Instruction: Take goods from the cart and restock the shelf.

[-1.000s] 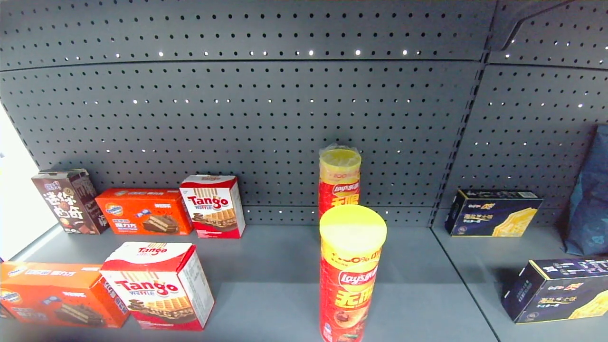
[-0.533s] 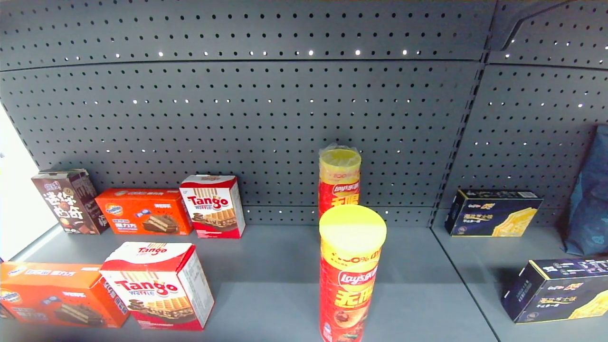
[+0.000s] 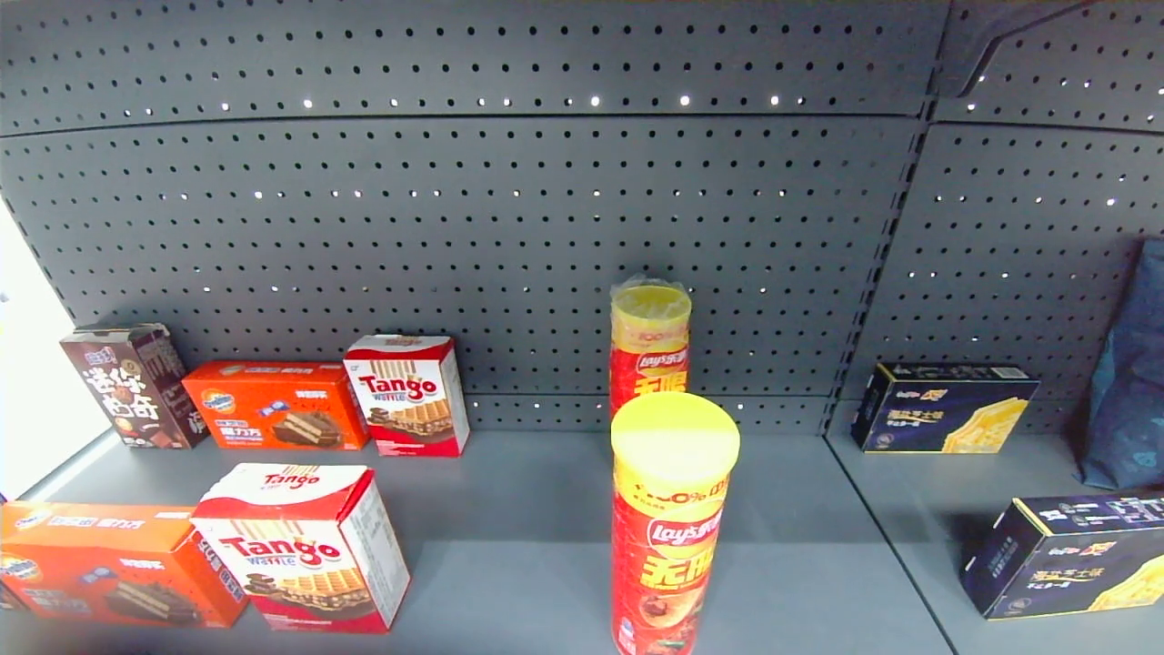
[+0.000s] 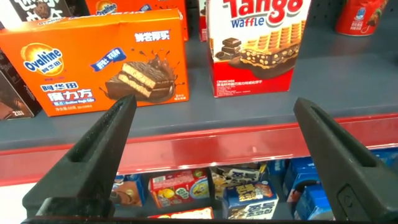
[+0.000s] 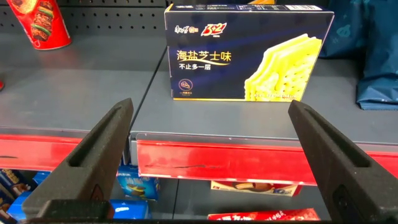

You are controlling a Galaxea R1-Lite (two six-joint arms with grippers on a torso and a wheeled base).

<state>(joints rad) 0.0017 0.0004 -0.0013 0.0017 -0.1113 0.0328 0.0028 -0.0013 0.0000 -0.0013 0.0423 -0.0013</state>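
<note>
- The left end effector (image 4: 214, 102) is held in front of the shelf (image 4: 348, 68), level with its red edge strip (image 4: 205, 146). Its fingers are spread wide and nothing is between them.
- Beyond it, an orange cake box (image 4: 99, 62) and a wafer box (image 4: 258, 43) are seen side by side near the shelf front.
- The right end effector (image 5: 211, 104) is likewise spread and empty. It faces a dark blue cracker box (image 5: 242, 53) near the shelf front.
- Two chip cans are stood upright mid-shelf, the front can (image 3: 671, 528) directly before the rear can (image 3: 649, 350).
- A brown box (image 3: 132, 387) is set at the far left against the back panel (image 3: 455, 227).
- A blue bag (image 3: 1128, 391) is seen at the far right.
</note>
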